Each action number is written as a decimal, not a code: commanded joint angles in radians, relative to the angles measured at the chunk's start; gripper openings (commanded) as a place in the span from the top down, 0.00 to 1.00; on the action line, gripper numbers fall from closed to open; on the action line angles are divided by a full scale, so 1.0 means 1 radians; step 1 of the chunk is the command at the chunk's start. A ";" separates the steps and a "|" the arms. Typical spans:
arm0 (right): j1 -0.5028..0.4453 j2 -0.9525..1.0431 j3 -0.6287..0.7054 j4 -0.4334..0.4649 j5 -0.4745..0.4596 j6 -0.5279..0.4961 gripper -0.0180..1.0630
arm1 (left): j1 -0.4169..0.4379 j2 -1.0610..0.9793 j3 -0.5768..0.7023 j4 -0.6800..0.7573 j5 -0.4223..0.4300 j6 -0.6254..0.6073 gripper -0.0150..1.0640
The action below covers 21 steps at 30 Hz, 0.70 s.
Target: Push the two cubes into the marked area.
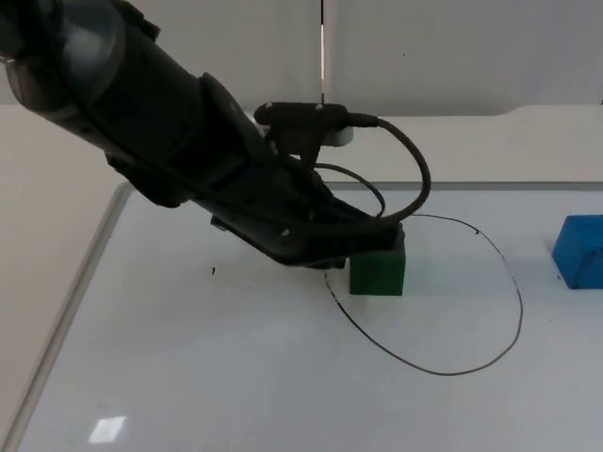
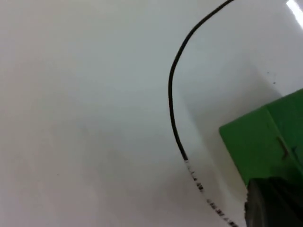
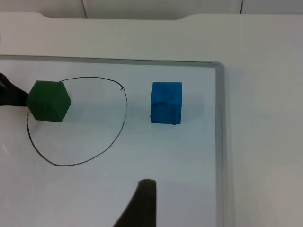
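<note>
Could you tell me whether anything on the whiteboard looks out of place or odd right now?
Nothing looks damaged or spilled. The green cube sits just inside the drawn loop with the left gripper against it; the blue cube lies outside the loop, untouched.

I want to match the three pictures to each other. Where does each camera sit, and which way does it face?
Top view: fixed above, looking down and forward; left arm and left pincer against the green plastic cube.
Left wrist view: along the left pincer onto the green cube and the hand-drawn black outline.
Right wrist view: on the waiting right arm, facing the blue plastic cube; one fingertip shows.
All share the green cube and outline.
</note>
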 commanded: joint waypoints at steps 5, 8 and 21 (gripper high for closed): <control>-0.006 -0.003 0.002 -0.004 -0.005 -0.003 0.21 | 0.088 -0.083 -0.004 0.071 0.044 0.000 0.99; -0.006 -0.003 0.002 -0.004 -0.005 -0.003 0.21 | 0.148 -0.146 -0.004 0.089 0.082 0.000 0.99; -0.006 -0.003 0.002 -0.004 -0.005 -0.003 0.21 | 0.262 -0.362 -0.002 0.227 0.174 -0.064 0.99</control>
